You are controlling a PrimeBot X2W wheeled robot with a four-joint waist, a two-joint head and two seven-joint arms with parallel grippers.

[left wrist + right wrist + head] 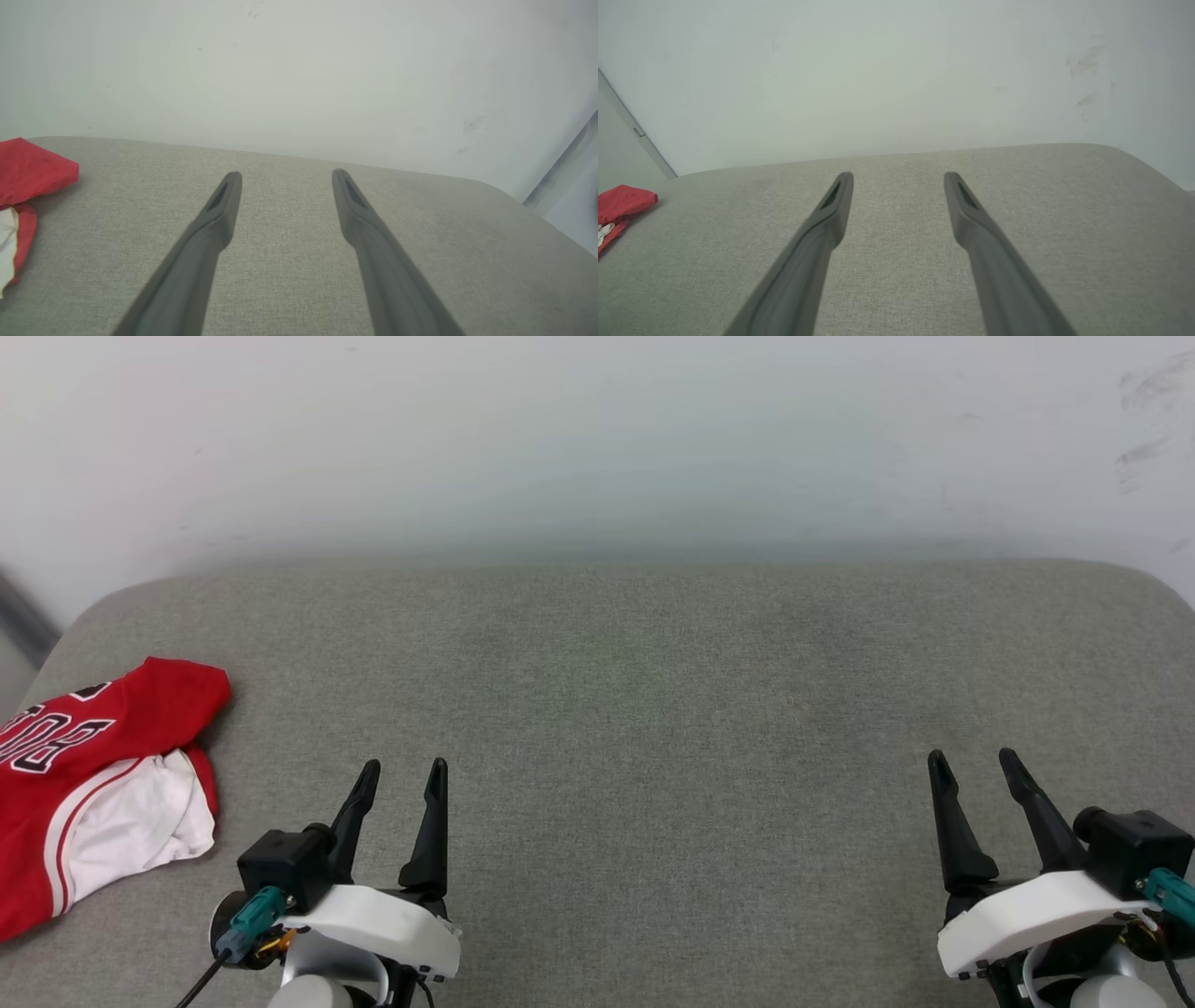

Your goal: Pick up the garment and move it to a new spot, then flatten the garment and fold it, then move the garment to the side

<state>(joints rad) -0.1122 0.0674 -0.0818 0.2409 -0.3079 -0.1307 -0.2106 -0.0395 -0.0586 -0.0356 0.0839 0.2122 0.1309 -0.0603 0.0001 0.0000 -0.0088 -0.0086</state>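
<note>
The garment (pixel 93 728) lies rumpled at the left edge of the desk (pixel 653 709), near the left gripper (pixel 405 765), which like the right gripper (pixel 972 755) stands wide and empty (soft, floppy cloth, I'd judge, best pinched at a red fold).

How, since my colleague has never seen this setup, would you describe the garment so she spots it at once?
Start at the wide grey fabric surface below the white wall. Follow it to its left edge, beyond the open left gripper, where the garment lies bunched. It alone is red, with black white-outlined lettering and white fabric edged in striped trim.
</note>
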